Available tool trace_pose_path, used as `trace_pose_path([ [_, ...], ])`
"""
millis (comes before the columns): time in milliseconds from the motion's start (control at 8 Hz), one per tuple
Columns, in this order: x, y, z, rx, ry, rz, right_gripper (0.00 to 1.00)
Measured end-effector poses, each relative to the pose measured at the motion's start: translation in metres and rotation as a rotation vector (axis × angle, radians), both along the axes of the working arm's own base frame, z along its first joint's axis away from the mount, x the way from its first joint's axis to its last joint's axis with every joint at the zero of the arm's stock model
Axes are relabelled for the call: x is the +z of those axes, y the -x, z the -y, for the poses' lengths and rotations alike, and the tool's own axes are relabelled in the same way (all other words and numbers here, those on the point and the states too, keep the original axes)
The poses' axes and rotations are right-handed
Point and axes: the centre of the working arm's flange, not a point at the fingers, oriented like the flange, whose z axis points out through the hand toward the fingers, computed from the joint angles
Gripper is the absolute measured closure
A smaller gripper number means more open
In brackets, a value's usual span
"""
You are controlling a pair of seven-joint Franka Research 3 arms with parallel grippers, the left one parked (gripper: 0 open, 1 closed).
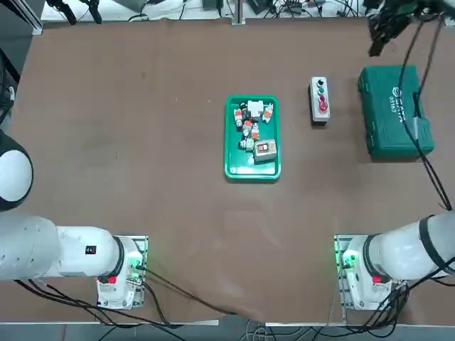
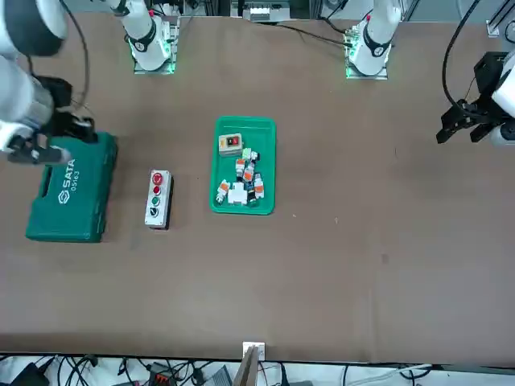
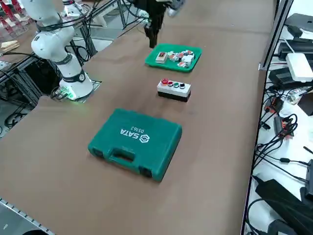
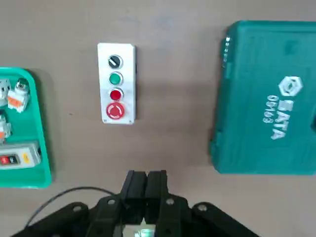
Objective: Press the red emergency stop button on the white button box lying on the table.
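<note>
The white button box (image 1: pixel 319 100) lies flat on the brown table (image 1: pixel 142 177), between a green tray and a green case. Its buttons stand in a row, and the red emergency stop button (image 4: pixel 114 111) is the largest, at the end nearest my fingers; it also shows in the top view (image 1: pixel 322 106), front view (image 2: pixel 158 178) and side view (image 3: pixel 165 82). My right gripper (image 4: pixel 146 183) hangs high above the table, well clear of the box (image 4: pixel 116 83), fingers shut together and holding nothing. In the side view the gripper (image 3: pixel 152 36) points straight down.
A big green tool case (image 1: pixel 394 110) lies just right of the box. A green tray (image 1: pixel 252 170) with several small parts and a grey box with a red label stands at mid-table. A black cable hangs from the arm over the case.
</note>
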Motion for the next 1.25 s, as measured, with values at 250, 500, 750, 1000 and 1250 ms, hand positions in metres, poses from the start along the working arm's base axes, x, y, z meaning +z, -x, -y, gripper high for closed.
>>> trace_pose_path([
  [250,-0.055,0.002,-0.028,-0.017,0.004,0.022,0.99],
  [500,-0.114,0.017,-0.054,-0.020,0.004,0.066,0.99],
  [750,-0.156,0.033,-0.055,-0.024,0.002,0.093,0.99],
  [1000,-0.170,0.039,-0.056,-0.023,-0.004,0.125,0.99],
  [1250,-0.180,0.040,-0.062,-0.038,-0.007,0.152,0.99],
])
